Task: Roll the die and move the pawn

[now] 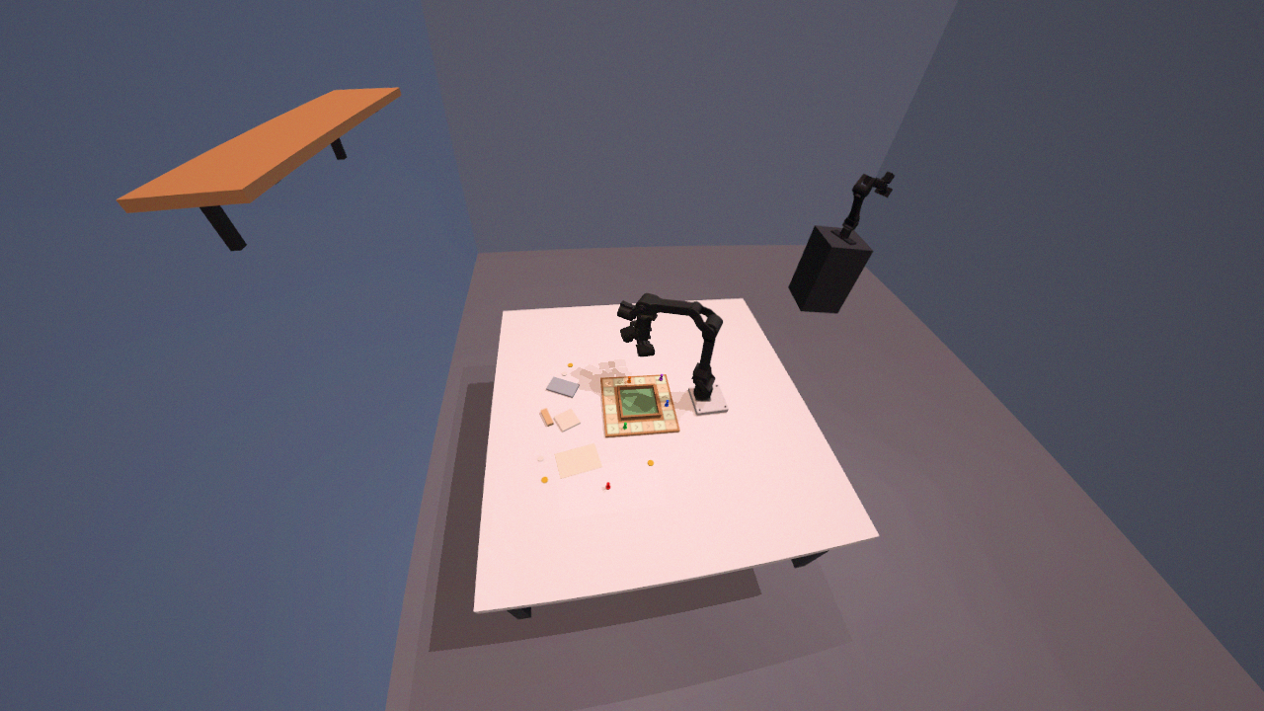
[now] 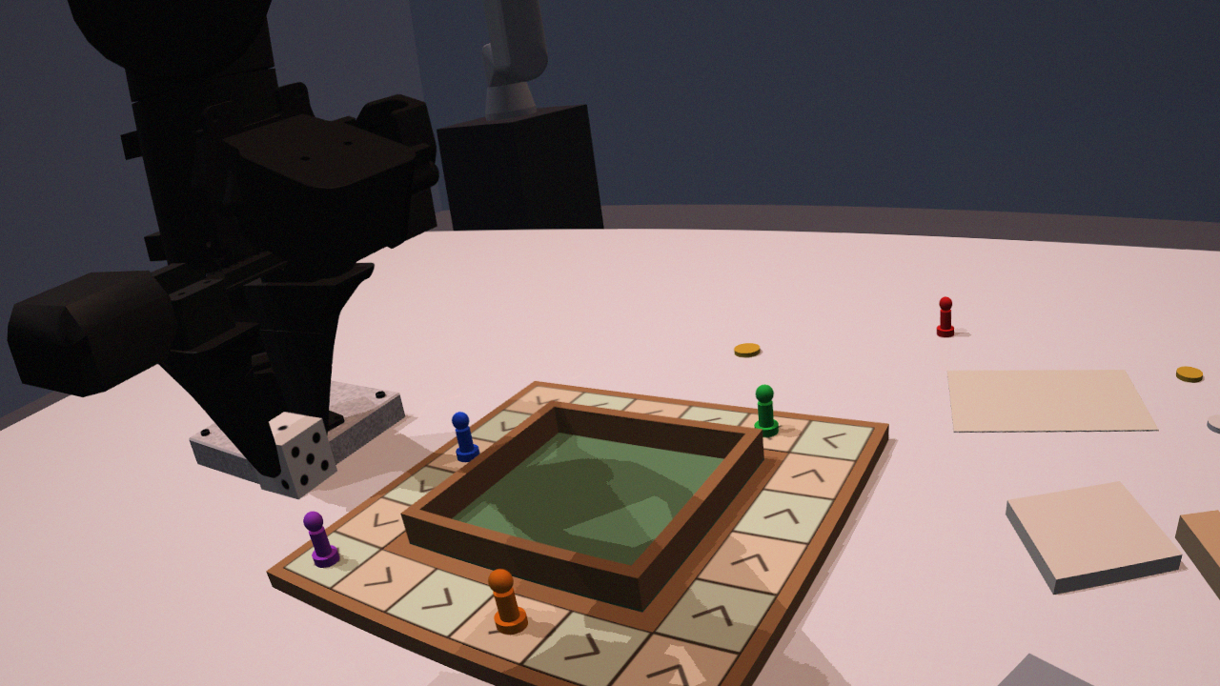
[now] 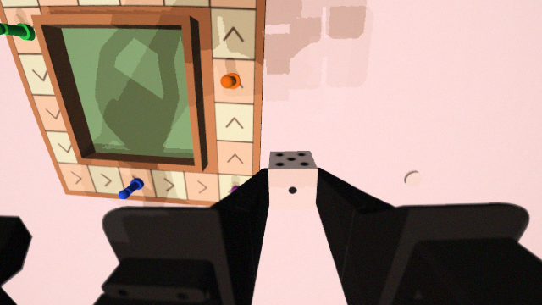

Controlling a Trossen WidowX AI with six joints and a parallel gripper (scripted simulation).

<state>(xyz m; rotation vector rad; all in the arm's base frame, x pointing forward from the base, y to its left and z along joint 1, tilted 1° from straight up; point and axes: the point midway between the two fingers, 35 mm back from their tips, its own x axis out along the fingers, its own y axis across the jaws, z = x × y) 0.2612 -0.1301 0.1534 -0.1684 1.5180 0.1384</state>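
Note:
My gripper (image 1: 646, 351) (image 2: 294, 460) (image 3: 290, 174) is shut on the white die (image 2: 305, 452) (image 3: 292, 199) and holds it raised beyond the purple-pawn corner of the board (image 2: 802, 474) (image 3: 235, 131). One pip shows on the die's upper face and five on a side face. The brown-walled tray (image 2: 562, 572) (image 3: 110, 20) with a green floor holds nothing visible. The orange pawn (image 2: 508, 607) (image 3: 230, 80) stands upright, with two squares between it and the purple pawn (image 2: 319, 538) (image 3: 235, 189) in the corner.
A blue pawn (image 2: 464, 436) (image 3: 132, 188) and green pawn (image 2: 764, 411) (image 3: 17, 30) stand on the board. A red pawn (image 1: 607, 485) (image 2: 945, 317), yellow disc (image 2: 746, 350), thin card (image 2: 1048, 400) and flat block (image 2: 1091, 533) lie off it. The arm's base (image 1: 707, 401) is beside the board.

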